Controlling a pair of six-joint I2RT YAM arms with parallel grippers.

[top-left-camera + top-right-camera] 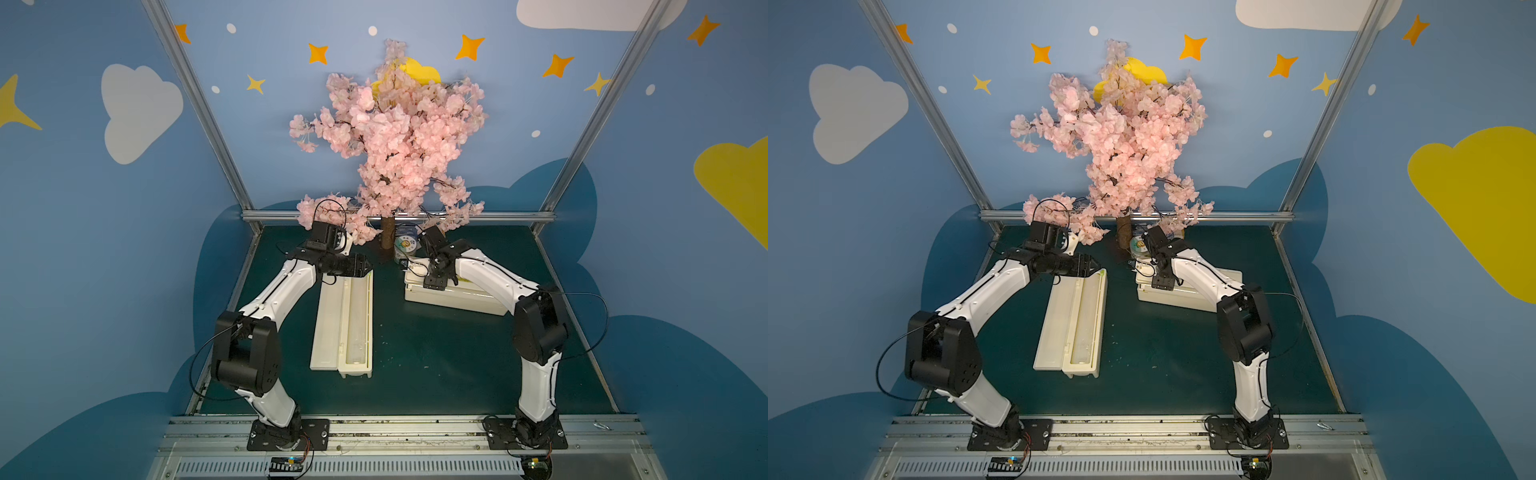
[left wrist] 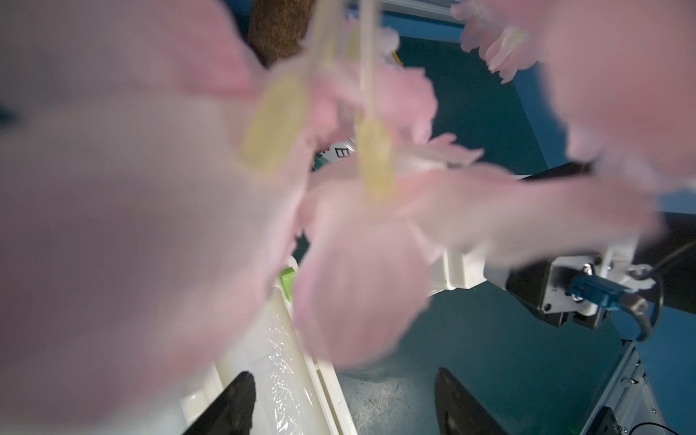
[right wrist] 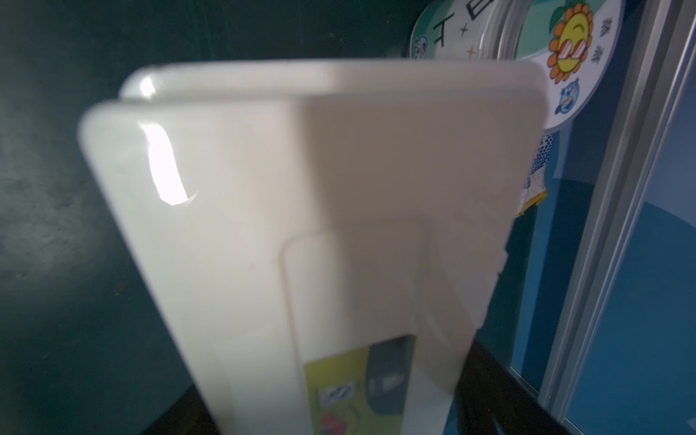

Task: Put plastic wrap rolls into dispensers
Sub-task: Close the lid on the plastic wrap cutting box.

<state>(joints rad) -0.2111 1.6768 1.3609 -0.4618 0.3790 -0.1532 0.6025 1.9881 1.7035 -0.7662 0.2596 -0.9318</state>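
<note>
Cream-white open dispenser (image 1: 330, 324) (image 1: 1057, 320): centre-left of both top views on the green table (image 1: 436, 365), lid folded flat to its left.

Plastic wrap roll (image 1: 357, 324) (image 1: 1086, 324): lying lengthwise in that trough.

Left gripper (image 1: 368, 269) (image 1: 1094, 264): over the trough's far end, jaws spread wide, nothing between them. In the left wrist view the roll (image 2: 278, 361) shows just beside one finger (image 2: 233, 406). Blurred pink petals cover most of that frame.

Closed dispenser (image 1: 461, 300) (image 3: 301, 188): centre-right, label up.

Right gripper (image 3: 331, 410): straddling that box's left end, a dark finger on each side. Whether they press it cannot be told.

Green-and-white can (image 1: 405, 246): just behind, beside the blossom tree (image 1: 390, 137).
</note>
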